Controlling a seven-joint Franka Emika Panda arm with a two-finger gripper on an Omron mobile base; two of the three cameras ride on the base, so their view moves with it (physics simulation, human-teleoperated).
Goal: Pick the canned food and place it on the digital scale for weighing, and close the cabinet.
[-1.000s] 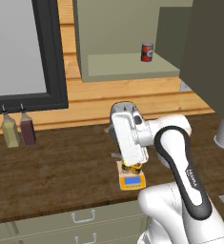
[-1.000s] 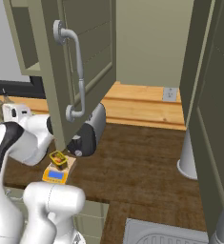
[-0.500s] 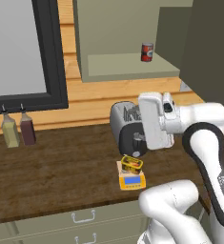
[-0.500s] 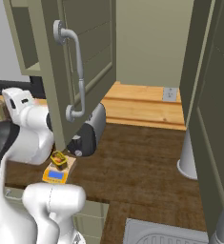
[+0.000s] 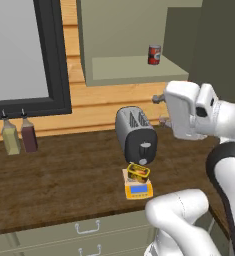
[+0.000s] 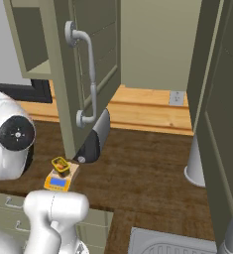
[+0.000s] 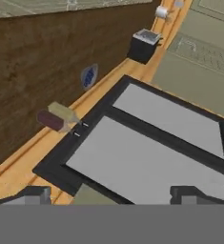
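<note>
The tin (image 5: 138, 172) sits on the scale (image 5: 137, 188), at the counter's near edge, in front of the toaster (image 5: 135, 134). What remains is the cabinet (image 6: 63, 59): its open door stands at about eleven o'clock in the right base view, long handle (image 6: 88, 74) upright. The gripper (image 7: 111, 193) holds nothing, fingertips spread apart, and faces the window, so the door lies off to its side. On the shelf at one o'clock stands a red can (image 5: 154, 54); its label is unreadable.

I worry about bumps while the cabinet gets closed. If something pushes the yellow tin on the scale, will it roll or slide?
The canned food looks low and flat, so it would likely slide, not roll. It sits on the small digital scale, so a push could carry it off the edge.
</note>
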